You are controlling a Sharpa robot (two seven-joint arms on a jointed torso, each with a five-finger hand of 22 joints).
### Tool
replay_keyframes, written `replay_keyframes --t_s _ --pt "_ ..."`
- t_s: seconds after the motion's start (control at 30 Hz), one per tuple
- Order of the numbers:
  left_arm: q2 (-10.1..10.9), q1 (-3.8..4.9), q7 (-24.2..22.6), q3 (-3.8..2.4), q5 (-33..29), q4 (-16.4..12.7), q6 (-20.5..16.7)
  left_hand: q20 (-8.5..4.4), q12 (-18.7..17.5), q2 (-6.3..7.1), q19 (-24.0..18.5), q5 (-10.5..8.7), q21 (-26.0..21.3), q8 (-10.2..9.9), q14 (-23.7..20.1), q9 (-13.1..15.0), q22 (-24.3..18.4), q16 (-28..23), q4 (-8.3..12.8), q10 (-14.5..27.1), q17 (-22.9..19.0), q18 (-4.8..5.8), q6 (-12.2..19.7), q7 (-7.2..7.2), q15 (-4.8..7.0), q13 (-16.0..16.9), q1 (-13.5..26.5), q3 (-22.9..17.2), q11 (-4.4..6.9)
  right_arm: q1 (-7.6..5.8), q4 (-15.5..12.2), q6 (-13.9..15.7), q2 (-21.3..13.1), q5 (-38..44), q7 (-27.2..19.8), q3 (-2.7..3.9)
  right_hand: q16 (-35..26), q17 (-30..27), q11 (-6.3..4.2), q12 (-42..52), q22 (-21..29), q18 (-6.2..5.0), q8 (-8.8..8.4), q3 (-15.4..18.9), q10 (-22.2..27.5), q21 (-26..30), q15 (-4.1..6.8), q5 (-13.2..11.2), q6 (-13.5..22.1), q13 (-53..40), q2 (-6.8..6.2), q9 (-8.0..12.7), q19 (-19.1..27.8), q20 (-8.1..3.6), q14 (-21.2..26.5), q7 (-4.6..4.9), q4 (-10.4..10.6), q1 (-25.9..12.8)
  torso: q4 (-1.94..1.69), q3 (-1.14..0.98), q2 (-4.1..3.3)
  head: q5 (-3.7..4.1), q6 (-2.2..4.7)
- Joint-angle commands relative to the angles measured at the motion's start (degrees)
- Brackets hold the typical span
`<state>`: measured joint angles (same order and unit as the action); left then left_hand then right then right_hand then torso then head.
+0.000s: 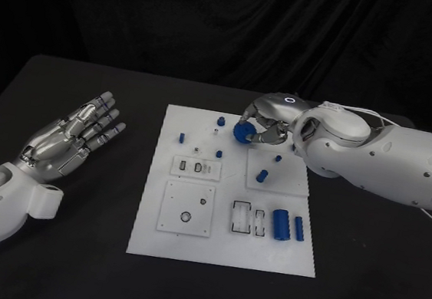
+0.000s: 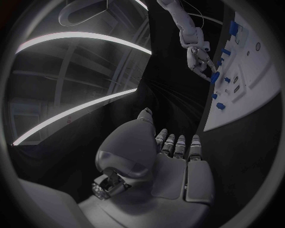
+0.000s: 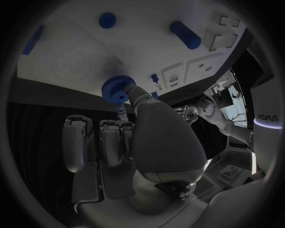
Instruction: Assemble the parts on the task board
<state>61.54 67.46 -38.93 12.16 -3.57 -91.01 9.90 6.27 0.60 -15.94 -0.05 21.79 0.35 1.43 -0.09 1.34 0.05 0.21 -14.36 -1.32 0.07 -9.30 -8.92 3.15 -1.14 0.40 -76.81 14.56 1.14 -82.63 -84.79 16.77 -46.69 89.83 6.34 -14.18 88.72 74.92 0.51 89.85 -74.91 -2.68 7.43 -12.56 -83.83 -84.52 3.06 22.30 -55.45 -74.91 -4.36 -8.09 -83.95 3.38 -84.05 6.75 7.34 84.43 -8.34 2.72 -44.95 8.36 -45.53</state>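
The white task board (image 1: pixel 221 251) lies in the middle of the table. My right hand (image 1: pixel 268 127) hovers over the board's far edge and pinches a blue gear (image 1: pixel 243 133) between thumb and fingers; the right wrist view shows the toothed gear (image 3: pixel 118 89) at the fingertips, close to the board (image 3: pixel 142 47). Small blue pegs (image 1: pixel 262 176) stand on the far half of the board. Two blue cylinders (image 1: pixel 281 224) lie at its near right. My left hand (image 1: pixel 72 137) hovers left of the board, fingers spread, holding nothing. In the left wrist view, that palm (image 2: pixel 172 161) faces the board (image 2: pixel 255 95).
Two square recessed plates (image 1: pixel 188 207) sit in the board's centre, and a slotted holder (image 1: pixel 248 219) stands beside the cylinders. Black table surface (image 1: pixel 377 262) surrounds the board on all sides. My right forearm (image 1: pixel 393 164) spans the board's far right corner.
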Motion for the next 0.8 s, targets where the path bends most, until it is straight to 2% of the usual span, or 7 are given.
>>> replay_keyframes --t_s 0.03,0.2,0.5,0.63,0.8 --pt "-0.2 0.07 -6.1 -0.05 -0.2 -0.1 0.8 0.39 0.1 -0.1 0.1 0.33 -0.4 0.0 0.1 0.0 -0.1 -0.2 0.3 0.1 -0.1 0.18 0.2 -0.37 -0.47 0.0 -0.6 0.1 -0.18 -0.16 0.1 0.9 1.7 0.3 -2.0 0.0 -0.2 12.6 0.03 0.1 -9.0 0.59 7.96 0.2 -6.2 -0.1 -0.01 -0.4 -2.6 -15.1 -0.07 -9.3 -0.7 -0.03 -5.1 -1.75 0.1 -0.5 -0.13 0.08 0.02 -0.04 -0.07" --pt "-0.4 0.07 -6.1 -0.05 -0.2 0.0 0.8 0.42 0.1 -0.11 0.1 0.37 -0.4 0.0 0.1 0.0 -0.1 -0.2 0.4 0.2 -0.1 0.18 0.2 -0.36 -0.51 0.0 -0.7 0.1 -0.2 -0.19 2.1 0.3 4.7 0.3 -2.8 0.01 -0.2 12.6 0.07 0.1 -9.0 0.58 8.02 0.2 -6.2 0.0 -0.04 -0.5 -2.4 -15.1 -0.04 -9.4 -0.7 -0.02 -5.2 -1.73 0.1 -0.6 -0.33 0.13 0.04 -0.14 -0.13" --pt "-0.8 0.07 -6.2 -0.05 -0.2 0.2 0.9 0.51 0.1 -0.2 0.1 0.17 -0.4 0.0 0.1 0.0 -0.1 -0.2 0.3 0.1 -0.1 0.2 0.2 -0.32 -0.62 0.0 -0.5 0.1 -0.27 -0.11 6.3 -1.5 8.4 0.3 -3.0 0.02 -0.3 12.4 0.22 0.1 -8.8 0.51 8.09 0.3 -6.2 0.2 -0.15 -0.8 -1.7 -15.1 0.01 -9.6 -0.5 0.06 -5.1 -1.58 0.0 -0.7 -0.67 0.12 -0.03 0.2 -0.21" --pt "-1.0 0.07 -6.2 -0.05 -0.2 0.3 1.1 0.51 0.1 -0.2 0.1 0.17 -0.4 0.0 0.1 0.0 -0.1 -0.2 0.3 0.1 -0.1 0.2 0.2 -0.32 -0.62 0.0 -0.5 0.1 -0.27 0.11 8.0 -3.0 9.8 0.3 -2.9 0.02 -0.3 12.4 0.25 0.1 -8.8 0.5 8.07 0.2 -6.2 0.2 -0.2 -1.0 -1.3 -15.1 0.06 -9.7 -0.5 0.12 -5.1 -1.48 0.0 -0.7 -0.63 0.15 0.01 0.23 -0.39" --pt "-1.2 0.07 -6.2 -0.05 -0.2 0.4 1.2 0.56 0.1 -0.23 0.1 0.14 -0.4 0.0 0.1 0.0 -0.1 -0.2 0.2 0.2 -0.1 0.21 0.3 -0.33 -0.69 0.0 -0.4 0.1 -0.29 0.5 9.7 -4.7 11.1 0.3 -2.7 0.03 -0.5 12.1 0.29 0.1 -8.5 0.38 7.86 0.1 -6.2 0.6 -0.26 -1.1 -0.1 -15.1 0.11 -9.9 -0.1 0.2 -5.0 -1.24 -0.2 -0.7 -0.35 0.16 -0.02 -0.02 -0.41"
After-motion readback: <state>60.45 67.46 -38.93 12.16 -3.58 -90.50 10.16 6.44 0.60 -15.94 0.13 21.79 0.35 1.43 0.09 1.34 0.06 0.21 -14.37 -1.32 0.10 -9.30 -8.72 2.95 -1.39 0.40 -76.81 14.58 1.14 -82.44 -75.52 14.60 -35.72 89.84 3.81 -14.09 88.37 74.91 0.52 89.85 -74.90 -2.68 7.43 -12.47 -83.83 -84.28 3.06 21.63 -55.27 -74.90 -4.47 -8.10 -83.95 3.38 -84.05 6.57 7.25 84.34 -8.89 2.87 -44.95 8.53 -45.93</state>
